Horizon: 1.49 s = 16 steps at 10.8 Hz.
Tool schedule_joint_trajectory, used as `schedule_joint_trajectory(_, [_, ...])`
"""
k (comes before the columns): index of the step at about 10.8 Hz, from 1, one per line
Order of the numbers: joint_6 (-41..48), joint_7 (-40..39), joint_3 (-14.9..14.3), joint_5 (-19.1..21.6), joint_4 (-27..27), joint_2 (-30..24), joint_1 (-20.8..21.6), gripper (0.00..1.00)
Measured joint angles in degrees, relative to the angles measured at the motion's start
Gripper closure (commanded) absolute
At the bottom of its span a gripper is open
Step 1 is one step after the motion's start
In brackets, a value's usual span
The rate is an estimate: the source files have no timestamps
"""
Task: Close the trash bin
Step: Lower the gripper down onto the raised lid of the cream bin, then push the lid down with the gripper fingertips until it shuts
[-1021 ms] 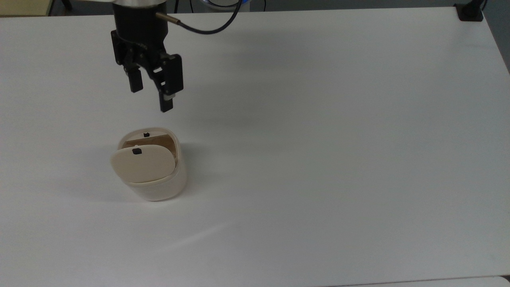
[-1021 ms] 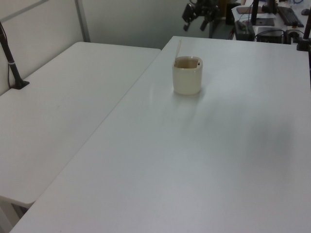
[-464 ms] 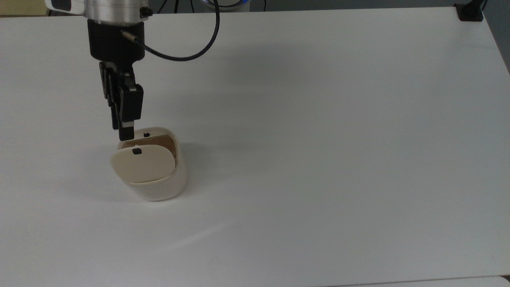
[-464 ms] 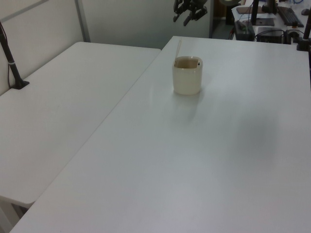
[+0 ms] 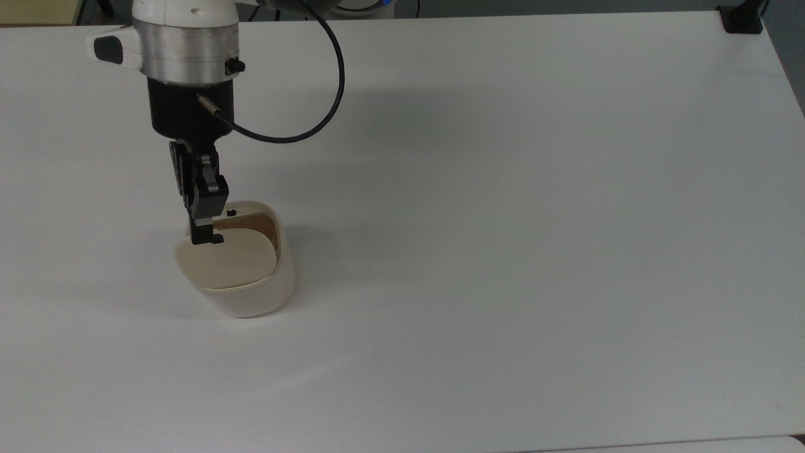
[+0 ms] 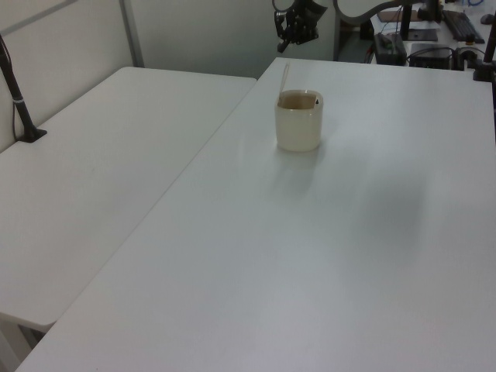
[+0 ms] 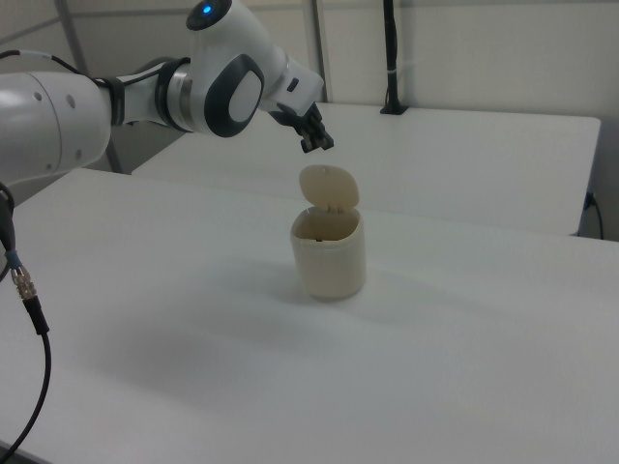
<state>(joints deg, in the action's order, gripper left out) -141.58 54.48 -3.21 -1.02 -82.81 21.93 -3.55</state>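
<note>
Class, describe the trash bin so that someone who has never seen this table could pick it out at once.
Start from the big white table. Near the top view's left side stands the trash bin, a small cream-beige tub with rounded corners. Its flat lid stands raised, showing a brown inside, with the black pincer above it.

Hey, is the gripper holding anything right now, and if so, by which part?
Nothing is held. The gripper hangs in the air above the raised lid of the trash bin, clear of it.
</note>
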Motion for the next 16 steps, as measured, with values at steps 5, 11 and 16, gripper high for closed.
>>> schedule_joint_trajectory(5, [-0.1, -1.0, -0.1, -1.5, 0.2, 0.9, -1.2, 1.0])
schedule_joint_trajectory(11, [-0.1, -1.5, 0.3, -2.6, -0.2, 1.5, -1.3, 1.0])
schedule_joint_trajectory(16, [-0.1, -3.6, 0.4, -4.0, -1.8, 1.6, -1.0, 1.0])
